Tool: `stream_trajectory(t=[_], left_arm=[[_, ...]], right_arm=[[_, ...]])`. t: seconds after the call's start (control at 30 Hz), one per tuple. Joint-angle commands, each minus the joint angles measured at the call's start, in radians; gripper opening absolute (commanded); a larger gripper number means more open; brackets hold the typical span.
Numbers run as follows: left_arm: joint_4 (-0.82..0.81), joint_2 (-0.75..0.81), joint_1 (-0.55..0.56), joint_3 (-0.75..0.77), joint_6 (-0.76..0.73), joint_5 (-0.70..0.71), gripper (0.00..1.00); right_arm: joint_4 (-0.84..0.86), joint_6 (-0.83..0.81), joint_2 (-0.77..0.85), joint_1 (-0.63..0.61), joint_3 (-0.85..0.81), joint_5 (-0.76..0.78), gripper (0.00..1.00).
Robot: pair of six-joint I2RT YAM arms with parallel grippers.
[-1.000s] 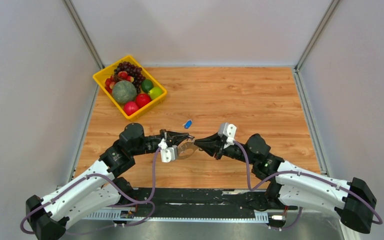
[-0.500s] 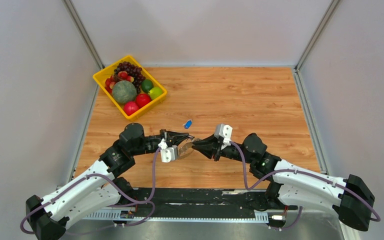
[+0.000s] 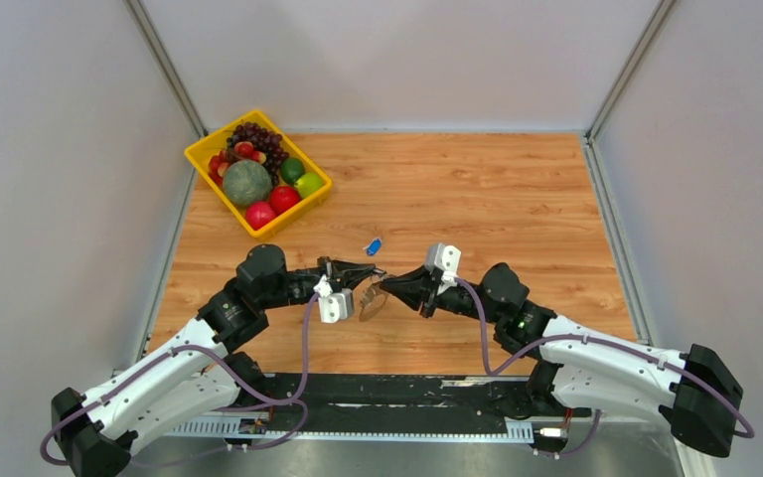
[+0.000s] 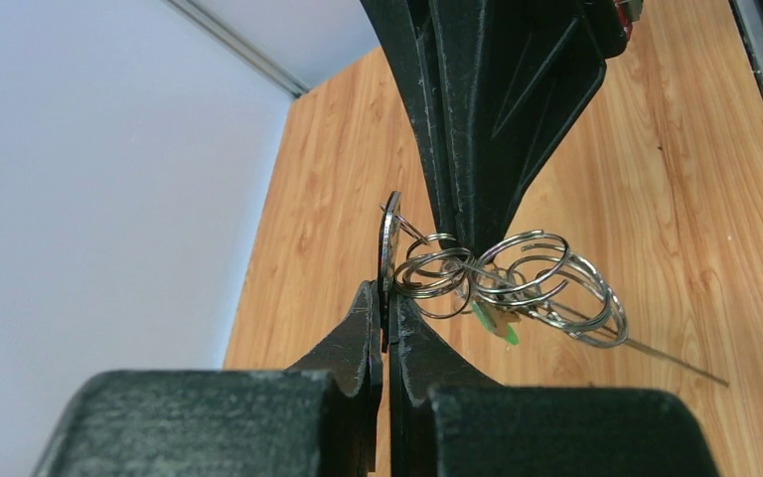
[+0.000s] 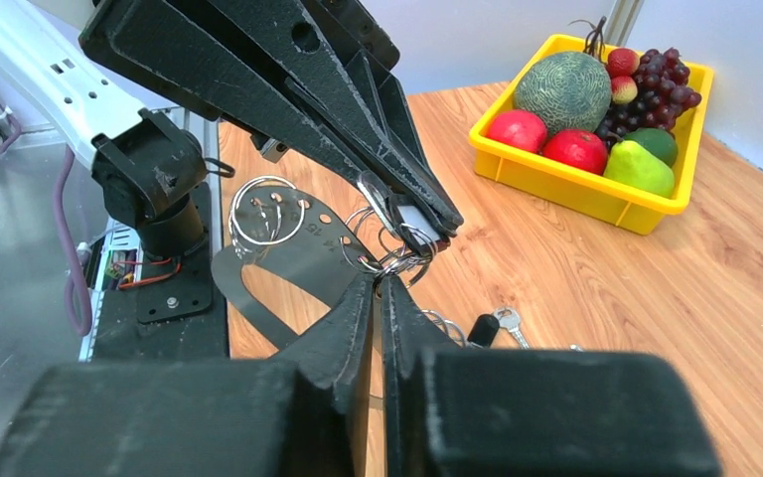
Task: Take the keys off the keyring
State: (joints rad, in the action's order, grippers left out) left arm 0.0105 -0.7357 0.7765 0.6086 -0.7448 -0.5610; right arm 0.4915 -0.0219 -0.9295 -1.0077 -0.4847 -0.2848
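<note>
Black left gripper (image 4: 385, 298) is clamped fully closed on a thin flat metal tab (image 4: 389, 234), seen edge-on. The keyring (image 4: 517, 283), a tangle of wire loops, hangs from that tab. Right gripper (image 5: 380, 288) stands nearly closed, tips at the loops; a grip cannot be confirmed. A green tag (image 4: 494, 325) is half hidden. Loose keys (image 5: 499, 323) lie on the table (image 5: 606, 278), partly cut off.

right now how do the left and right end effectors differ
The left end effector is shut on a flat metal piece; the right end effector pinches the small wire rings. The left reaches in from the left, the right from the right. Both are black, tips nearly touching.
</note>
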Motion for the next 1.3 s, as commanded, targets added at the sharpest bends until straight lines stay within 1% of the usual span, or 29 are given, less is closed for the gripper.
stream_trajectory(t=[0.0, 0.03, 0.2, 0.33, 0.5, 0.83, 0.87, 0.93, 0.97, 1.17, 1.27], left_arm=[[-0.056, 0.015, 0.0, 0.009, -0.013, -0.031, 0.0], [-0.056, 0.016, 0.0, 0.008, -0.013, -0.029, 0.0], [-0.059, 0.013, 0.0, 0.012, 0.013, 0.008, 0.0], [-0.057, 0.004, 0.001, 0.017, 0.028, 0.016, 0.0], [-0.054, -0.005, 0.001, 0.016, 0.019, -0.022, 0.0], [-0.047, -0.016, 0.0, 0.018, 0.007, -0.126, 0.0], [-0.048, -0.014, 0.001, 0.019, 0.007, -0.131, 0.0], [-0.054, -0.006, 0.001, 0.018, 0.012, -0.135, 0.0], [-0.056, -0.005, 0.001, 0.017, 0.013, -0.131, 0.0], [-0.062, 0.006, 0.001, 0.014, 0.016, -0.104, 0.0], [-0.062, 0.008, 0.001, 0.016, 0.018, -0.094, 0.0]], right_arm=[[0.044, 0.016, 0.015, -0.007, -0.038, 0.039, 0.02], [0.039, 0.015, 0.022, -0.008, -0.034, 0.044, 0.0], [0.013, -0.012, 0.065, -0.007, -0.018, 0.021, 0.0], [0.049, -0.051, 0.123, -0.009, 0.016, 0.004, 0.0], [0.109, -0.106, 0.169, -0.015, 0.039, -0.011, 0.0], [0.21, -0.201, 0.102, -0.035, 0.056, -0.018, 0.0], [0.209, -0.201, 0.089, -0.036, 0.05, -0.016, 0.02], [0.193, -0.19, 0.073, -0.036, 0.038, -0.012, 0.09], [0.183, -0.182, 0.068, -0.037, 0.033, -0.007, 0.11], [0.124, -0.138, 0.075, -0.036, 0.028, 0.02, 0.18], [0.112, -0.124, 0.089, -0.037, 0.038, 0.035, 0.19]])
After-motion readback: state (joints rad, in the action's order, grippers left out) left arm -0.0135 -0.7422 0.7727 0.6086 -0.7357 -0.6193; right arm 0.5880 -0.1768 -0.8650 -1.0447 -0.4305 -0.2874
